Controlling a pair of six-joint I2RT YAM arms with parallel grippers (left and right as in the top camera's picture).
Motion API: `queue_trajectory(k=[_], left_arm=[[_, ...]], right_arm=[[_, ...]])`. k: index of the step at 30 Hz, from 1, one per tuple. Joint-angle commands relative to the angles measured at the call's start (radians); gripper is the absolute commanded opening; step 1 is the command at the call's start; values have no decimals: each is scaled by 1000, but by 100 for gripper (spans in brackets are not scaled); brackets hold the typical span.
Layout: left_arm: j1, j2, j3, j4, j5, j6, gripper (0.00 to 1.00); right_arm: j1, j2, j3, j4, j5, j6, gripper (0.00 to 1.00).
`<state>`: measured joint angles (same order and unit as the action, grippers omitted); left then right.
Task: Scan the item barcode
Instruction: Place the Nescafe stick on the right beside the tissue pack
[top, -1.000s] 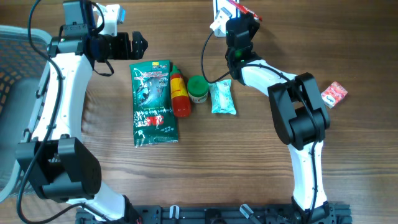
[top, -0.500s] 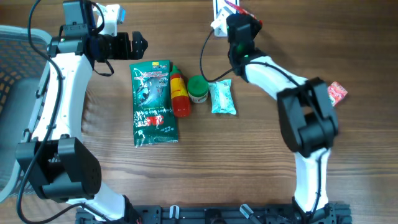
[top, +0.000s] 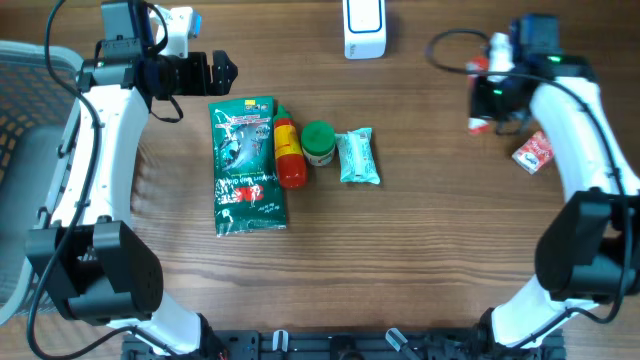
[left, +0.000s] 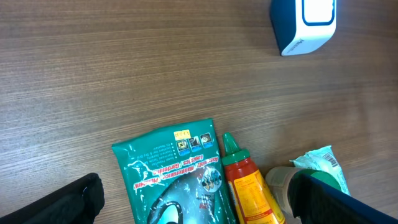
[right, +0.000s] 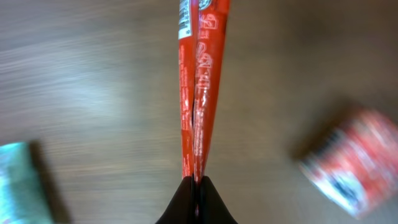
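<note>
I see the white scanner (top: 362, 27) at the table's far edge. Mid-table, items lie in a row: green pouch (top: 245, 165), red sauce bottle (top: 288, 152), green-lidded jar (top: 318, 143), teal packet (top: 358, 157). My left gripper (top: 222, 70) gapes near the pouch's top. My right gripper (top: 486, 108) is far right, a red stick packet (top: 479, 125) poking out, near a red-and-white packet (top: 535, 152).

Bottle (top: 289, 155) between pouch (top: 246, 165) and jar (top: 318, 142); scanner (top: 363, 28) behind.

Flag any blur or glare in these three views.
Right wrist: wooden table and red-and-white packet smear with motion blur, while the red sachet pinched in the right gripper reads fairly crisp. Overhead and left wrist: sharp, evenly lit, no strong glare.
</note>
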<state>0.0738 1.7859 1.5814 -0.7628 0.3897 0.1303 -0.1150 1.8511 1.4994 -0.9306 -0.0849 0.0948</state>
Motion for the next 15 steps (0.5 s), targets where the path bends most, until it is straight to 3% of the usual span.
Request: queue_trajectory(k=[1,4,7,8,11,13,14,15], left_arm=[[2,-13,9,2,2,19,100],[2,-13,9,2,2,19,100],[2,-13,9,2,2,19,100],[2,-13,9,2,2,19,100],[2,-13,9,2,2,19,100],[2,-13,9,2,2,19,100],[2,-13,9,2,2,19,100],[2,-13,9,2,2,19,100]], right_arm=[[-155,-14,-109,-7,24,120,4],[-277,-14,-185,60,25,140,4],[-321,-15,-179,60,-4,142,70],[-319,-17,-169,50,-41,142,80],[-296,-33,-113,0,-234,111,88],[-239,-55,-66,-18,-336,106,91],[-200,-56,-59,-10,-373,118,100],[-148,-55,-60,8,-420,119,100]])
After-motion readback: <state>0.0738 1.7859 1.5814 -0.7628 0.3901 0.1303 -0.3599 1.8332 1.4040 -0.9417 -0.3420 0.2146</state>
